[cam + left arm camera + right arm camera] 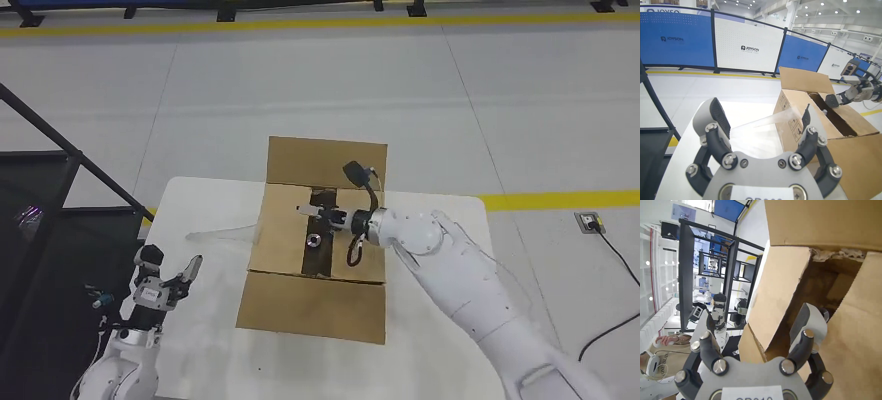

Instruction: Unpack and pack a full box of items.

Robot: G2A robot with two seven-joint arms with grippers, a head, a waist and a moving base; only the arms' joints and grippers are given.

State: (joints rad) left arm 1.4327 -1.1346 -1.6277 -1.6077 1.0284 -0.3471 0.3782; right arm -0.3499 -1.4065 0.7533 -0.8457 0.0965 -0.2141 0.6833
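A brown cardboard box (310, 305) stands mid-table with its outer flaps spread and the inner flaps leaving a narrow dark slot. A small round item (313, 240) lies in that slot, and it is too small to identify. My right gripper (312, 212) hovers open over the slot; in the right wrist view (757, 321) one finger (806, 321) hangs inside the opening and the other outside an inner flap (776, 281). My left gripper (761, 111) stands open and holds nothing at the table's near left corner (165, 275), apart from the box (789, 106).
A clear plastic strip (220, 233) lies on the white table (210, 340) left of the box, also seen as the strip (772, 118) ahead of the left gripper. A black frame (40, 130) and a dark surface (60, 260) border the table's left side.
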